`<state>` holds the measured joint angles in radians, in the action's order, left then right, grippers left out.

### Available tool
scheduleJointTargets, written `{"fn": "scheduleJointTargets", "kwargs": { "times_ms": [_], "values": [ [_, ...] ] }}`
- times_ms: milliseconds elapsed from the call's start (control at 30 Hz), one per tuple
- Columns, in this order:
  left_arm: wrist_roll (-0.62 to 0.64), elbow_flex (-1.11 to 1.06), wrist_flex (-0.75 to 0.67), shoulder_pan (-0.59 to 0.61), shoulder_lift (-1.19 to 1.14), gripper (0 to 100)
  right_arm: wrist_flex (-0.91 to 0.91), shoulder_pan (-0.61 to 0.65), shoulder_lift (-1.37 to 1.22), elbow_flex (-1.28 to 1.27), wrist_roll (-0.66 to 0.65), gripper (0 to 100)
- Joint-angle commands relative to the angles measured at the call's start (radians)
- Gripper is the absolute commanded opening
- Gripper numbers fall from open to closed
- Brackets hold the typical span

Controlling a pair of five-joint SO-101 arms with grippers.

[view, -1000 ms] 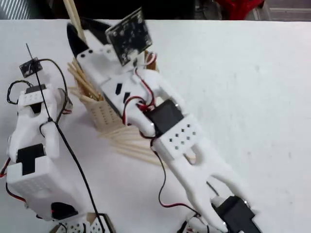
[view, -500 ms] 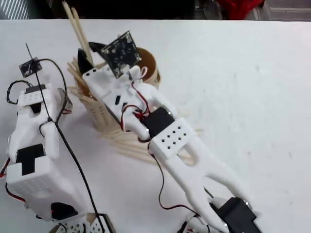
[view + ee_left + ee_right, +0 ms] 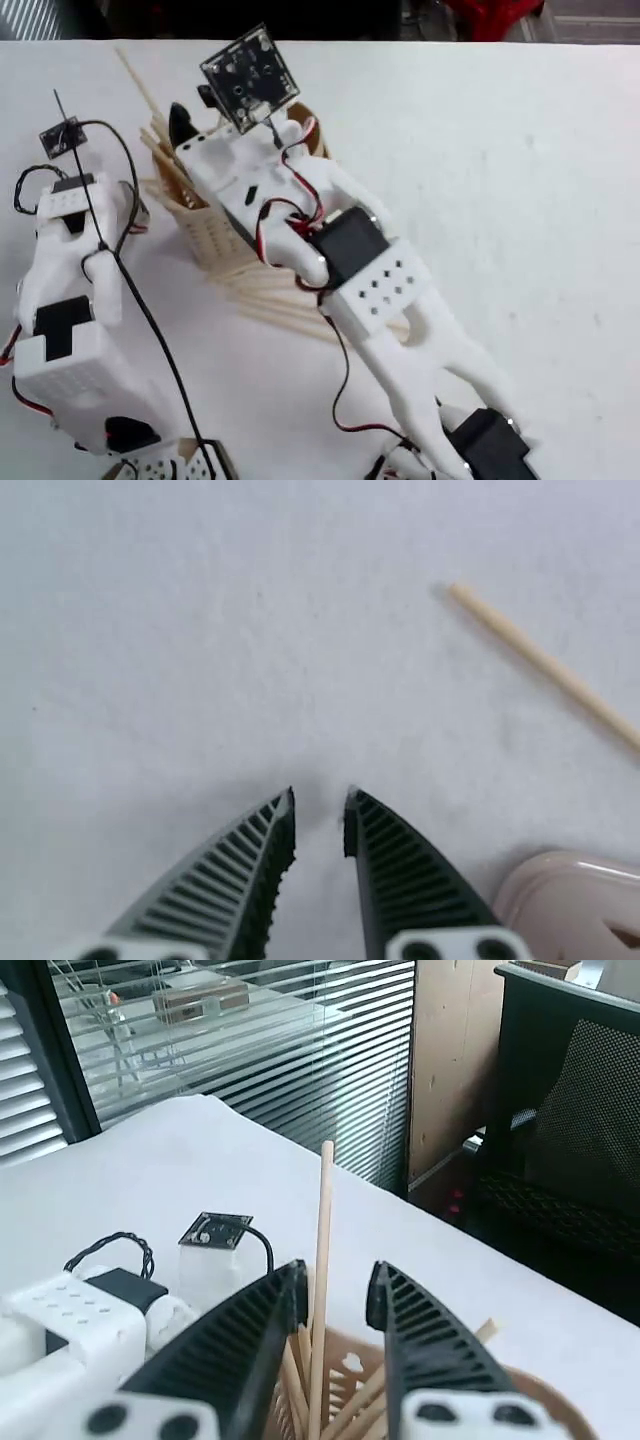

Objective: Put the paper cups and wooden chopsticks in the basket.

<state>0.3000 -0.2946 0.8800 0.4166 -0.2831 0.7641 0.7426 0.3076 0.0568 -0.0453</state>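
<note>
A cream lattice basket [image 3: 205,238] stands at the table's left middle with several wooden chopsticks leaning out of it. A brown paper cup [image 3: 318,140] shows at its far end, partly hidden by the right arm. My right gripper [image 3: 185,118] [image 3: 335,1280] hovers over the basket, open. One upright chopstick [image 3: 322,1220] stands in the gap against one finger, its lower end among the others. Several more chopsticks [image 3: 265,295] lie on the table just in front of the basket. My left gripper [image 3: 318,800] hangs low over bare table, fingers slightly apart and holding nothing.
A single chopstick [image 3: 545,665] lies on the table beyond the left gripper, and a pale beige corner [image 3: 565,900] sits beside it. The left arm [image 3: 65,260] rests along the table's left edge with its cables. The right half of the table is open white surface.
The right gripper carried raised chopsticks down over the basket. They now lean in the basket, lower and more tilted. The left arm has stayed still.
</note>
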Motion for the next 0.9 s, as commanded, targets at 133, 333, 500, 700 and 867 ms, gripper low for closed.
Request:
{"fn": "scheduleJointTargets", "kwargs": {
  "times_ms": [133, 333, 500, 700, 867],
  "values": [
    [0.003, 0.005, -0.018, -0.002, 0.004, 10, 0.418, -0.054, 0.251, 0.13, -0.1, 10.9],
    [0.005, 0.021, -0.008, 0.041, 0.018, 10, 0.65, -0.222, 0.266, -0.094, -0.348, 10.9],
    [-0.06, 0.244, 0.074, 0.111, 0.05, 10, 0.504, -0.421, 0.338, -0.445, -0.359, 9.8],
    [-0.141, 0.615, 0.212, 0.067, 0.045, 10, 0.226, -0.466, 0.42, -0.875, -0.356, 1.8],
    [-0.152, 0.901, 0.354, -0.039, 0.045, 10, 0.005, -0.429, 0.437, -1.105, -0.35, 2.1]
  ]
}}
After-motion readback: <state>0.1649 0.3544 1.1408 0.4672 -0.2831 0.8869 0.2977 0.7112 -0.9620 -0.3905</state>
